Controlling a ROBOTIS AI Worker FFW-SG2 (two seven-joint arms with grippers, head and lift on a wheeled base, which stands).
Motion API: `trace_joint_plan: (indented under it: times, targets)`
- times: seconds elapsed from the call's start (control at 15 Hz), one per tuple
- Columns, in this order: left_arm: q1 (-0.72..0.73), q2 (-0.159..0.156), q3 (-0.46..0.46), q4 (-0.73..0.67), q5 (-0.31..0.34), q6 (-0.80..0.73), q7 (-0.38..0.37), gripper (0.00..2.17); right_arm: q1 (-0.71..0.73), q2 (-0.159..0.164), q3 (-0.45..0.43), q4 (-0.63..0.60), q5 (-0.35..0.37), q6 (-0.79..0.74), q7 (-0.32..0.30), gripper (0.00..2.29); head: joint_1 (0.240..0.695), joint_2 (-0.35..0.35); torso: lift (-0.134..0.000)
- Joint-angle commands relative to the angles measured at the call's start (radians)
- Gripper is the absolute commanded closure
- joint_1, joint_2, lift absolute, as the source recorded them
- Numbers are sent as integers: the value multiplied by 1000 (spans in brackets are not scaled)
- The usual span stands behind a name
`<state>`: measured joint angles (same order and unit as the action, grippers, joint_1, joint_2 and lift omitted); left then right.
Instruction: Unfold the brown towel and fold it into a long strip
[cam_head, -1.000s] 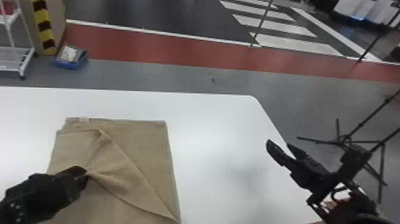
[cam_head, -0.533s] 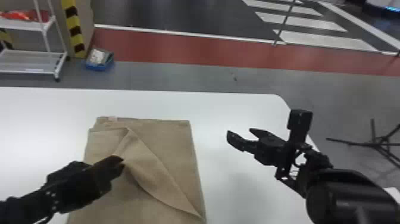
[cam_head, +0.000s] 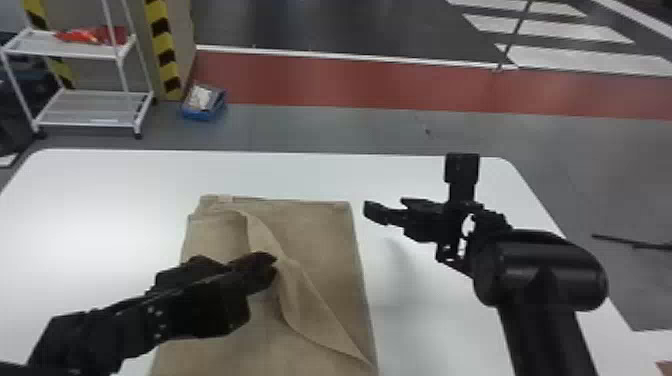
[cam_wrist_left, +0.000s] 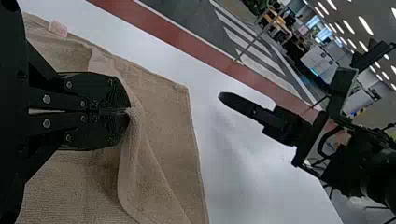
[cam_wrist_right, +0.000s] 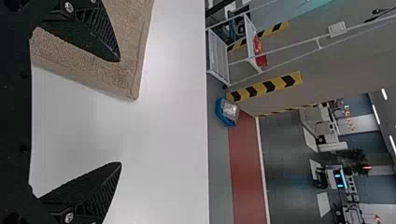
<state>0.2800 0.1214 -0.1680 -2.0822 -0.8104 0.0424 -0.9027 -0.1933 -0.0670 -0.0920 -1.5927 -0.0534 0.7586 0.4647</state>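
Note:
In the head view the left gripper is over the middle of the brown towel, holding a raised fold of its upper layer. The left wrist view shows the left gripper shut on that fold, with the towel draping down from its tips. To the right of the towel's far right corner, the right gripper hangs over the white table. Seen in the right wrist view, the right gripper stands wide open with nothing between its fingers, one of them above the towel's corner.
The white table extends around the towel on both sides. Beyond its far edge stand a white wheeled rack and a blue bin on the floor. A thin black stand leg is at the right.
The head view has shifted left. The right gripper has come in from the right, closer to the towel's far right corner. My left gripper keeps its hold, and the fold has moved a little rightward.

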Motion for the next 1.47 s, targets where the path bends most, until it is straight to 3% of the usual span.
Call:
trace_joint_plan:
  times: [0.0, 0.27, 0.6, 0.93, 1.07, 1.27, 1.4]
  targets:
    - [-9, 11, -19, 1, 8, -3, -2, 2145, -69, 18, 15, 86, 21, -1, 0, 90, 695, -156, -114]
    - [-15, 32, -41, 7, 27, -12, -2, 2145, -173, 56, 24, 287, 58, -75, 20, 97, 695, -141, -114]
    - [-48, 70, -74, 28, 66, -12, -4, 2145, -222, 68, 63, 369, 152, -60, 26, 178, 695, -132, -114]
    - [-62, 92, -85, 40, 96, -19, -2, 2145, -281, 68, 112, 438, 234, -17, 32, 694, 695, -130, -114]
    - [-62, 100, -85, 42, 100, -22, -2, 2145, -287, 68, 110, 447, 234, -5, 35, 1210, 695, -130, -114]
    - [-68, 106, -87, 50, 116, -25, -2, 2145, -298, 68, 120, 454, 268, 23, 34, 1673, 695, -131, -114]
    - [-71, 109, -87, 56, 119, -49, -1, 2145, -298, 68, 117, 454, 277, 45, 26, 1720, 695, -136, -114]
